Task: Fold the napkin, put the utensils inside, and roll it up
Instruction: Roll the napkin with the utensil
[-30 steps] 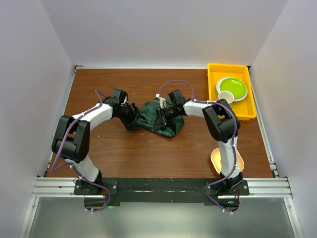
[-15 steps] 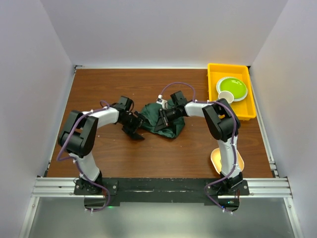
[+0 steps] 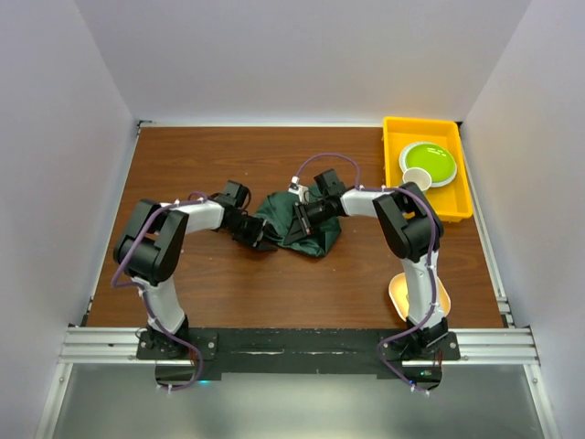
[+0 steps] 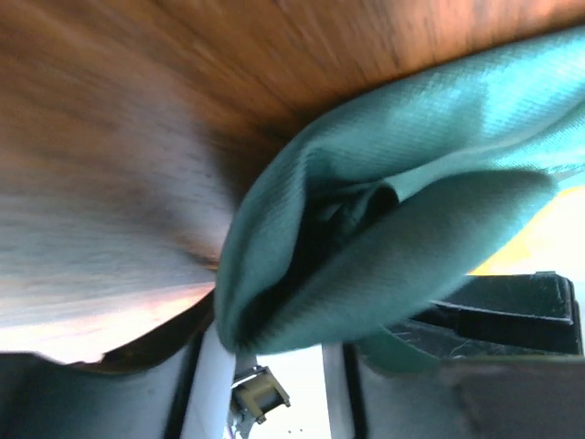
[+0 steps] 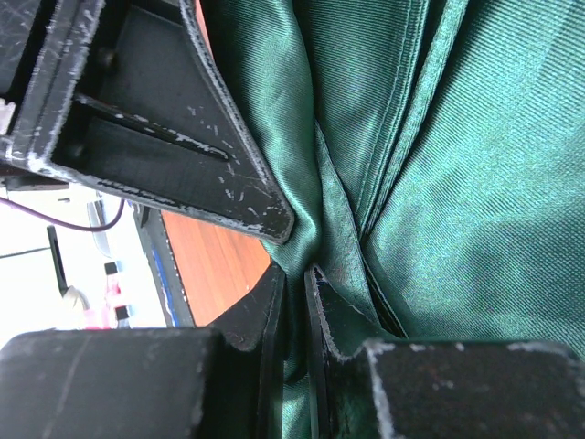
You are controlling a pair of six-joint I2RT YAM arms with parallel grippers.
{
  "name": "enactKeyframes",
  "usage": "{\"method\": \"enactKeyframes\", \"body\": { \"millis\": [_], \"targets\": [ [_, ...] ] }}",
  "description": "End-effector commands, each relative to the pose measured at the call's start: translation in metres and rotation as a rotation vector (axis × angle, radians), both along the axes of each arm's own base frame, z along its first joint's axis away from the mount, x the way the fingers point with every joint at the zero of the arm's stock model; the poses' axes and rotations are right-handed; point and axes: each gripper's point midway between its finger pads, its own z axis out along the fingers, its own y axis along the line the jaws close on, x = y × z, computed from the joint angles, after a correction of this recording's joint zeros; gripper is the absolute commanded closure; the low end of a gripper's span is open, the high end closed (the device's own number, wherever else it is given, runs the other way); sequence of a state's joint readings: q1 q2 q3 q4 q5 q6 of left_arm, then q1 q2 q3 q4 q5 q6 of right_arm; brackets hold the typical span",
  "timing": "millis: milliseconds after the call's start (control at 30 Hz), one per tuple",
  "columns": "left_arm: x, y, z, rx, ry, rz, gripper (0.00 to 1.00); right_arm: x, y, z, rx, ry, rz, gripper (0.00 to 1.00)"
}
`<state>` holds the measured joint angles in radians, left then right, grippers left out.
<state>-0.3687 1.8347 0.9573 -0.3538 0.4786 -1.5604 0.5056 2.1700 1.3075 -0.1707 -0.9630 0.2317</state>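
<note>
Brown worktop (image 3: pixel 274 283) between white walls. At centre, dark green napkin (image 3: pixel 320 240), bunched in glossy folds. At 1 o'clock, yellow tray (image 3: pixel 420 122) holding green plate (image 3: pixel 430 162) and white cup (image 3: pixel 417 179). Right tool (image 3: pixel 294 222) narrow, pinching a napkin fold. Left tool (image 3: pixel 259 236) now against napkin's 9 o'clock edge, closer than half a second ago; partly open, cannot tell whether closing.

Brown wooden table (image 3: pixel 228 283) enclosed by plain white walls (image 3: pixel 274 55) on three sides

Left wrist view is blurred, the napkin (image 4: pixel 384 229) running off its right edge; from above the left gripper (image 3: pixel 259 240) looks too small to read, and the right arm (image 3: pixel 407 224) hides part of an orange plate (image 3: pixel 395 289)
</note>
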Motion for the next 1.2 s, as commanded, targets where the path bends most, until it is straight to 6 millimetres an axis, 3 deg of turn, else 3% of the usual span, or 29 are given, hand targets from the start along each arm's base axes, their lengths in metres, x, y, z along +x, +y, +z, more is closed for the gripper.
{"method": "enactKeyframes", "body": {
  "millis": [0, 67, 100, 233, 300, 533, 667, 767, 833, 900, 967, 1167],
  "targets": [
    [0.001, 0.014, -0.034, 0.110, 0.041, 0.057, 0.62, -0.005, -0.012, -0.016, -0.088, -0.029, -0.017, 0.94],
    [0.003, 0.015, -0.036, 0.124, 0.042, 0.055, 0.73, -0.006, -0.011, -0.015, -0.088, -0.029, -0.015, 0.94],
    [0.006, 0.014, -0.037, 0.124, 0.041, 0.057, 0.84, -0.006, -0.011, -0.016, -0.091, -0.028, -0.013, 0.93],
    [0.008, 0.011, -0.033, 0.116, 0.045, 0.043, 0.99, -0.009, -0.012, -0.012, -0.122, -0.050, 0.007, 0.88],
    [0.008, 0.010, -0.028, 0.114, 0.043, 0.040, 1.00, -0.006, -0.015, -0.009, -0.154, -0.082, 0.001, 0.83],
    [-0.001, 0.009, -0.015, 0.124, 0.039, -0.010, 1.00, 0.003, -0.012, 0.040, -0.224, -0.269, 0.010, 0.40],
    [0.000, 0.011, -0.009, 0.133, 0.025, -0.026, 1.00, 0.005, -0.009, 0.062, -0.247, -0.391, 0.023, 0.26],
    [0.000, 0.010, -0.007, 0.138, 0.021, -0.040, 1.00, 0.005, -0.010, 0.065, -0.314, -0.515, 0.052, 0.19],
    [-0.002, 0.011, -0.006, 0.139, 0.025, -0.044, 1.00, -0.001, -0.005, 0.061, -0.365, -0.601, 0.112, 0.17],
    [-0.002, 0.011, -0.005, 0.138, 0.025, -0.046, 1.00, 0.006, -0.009, 0.059, -0.451, -0.695, 0.112, 0.17],
    [-0.002, 0.010, -0.003, 0.138, 0.027, -0.050, 1.00, 0.001, 0.003, 0.060, -0.471, -0.801, 0.165, 0.18],
    [0.000, 0.008, 0.005, 0.130, 0.017, -0.052, 1.00, 0.010, 0.007, 0.053, -0.609, -0.981, 0.205, 0.25]
  ]
}}
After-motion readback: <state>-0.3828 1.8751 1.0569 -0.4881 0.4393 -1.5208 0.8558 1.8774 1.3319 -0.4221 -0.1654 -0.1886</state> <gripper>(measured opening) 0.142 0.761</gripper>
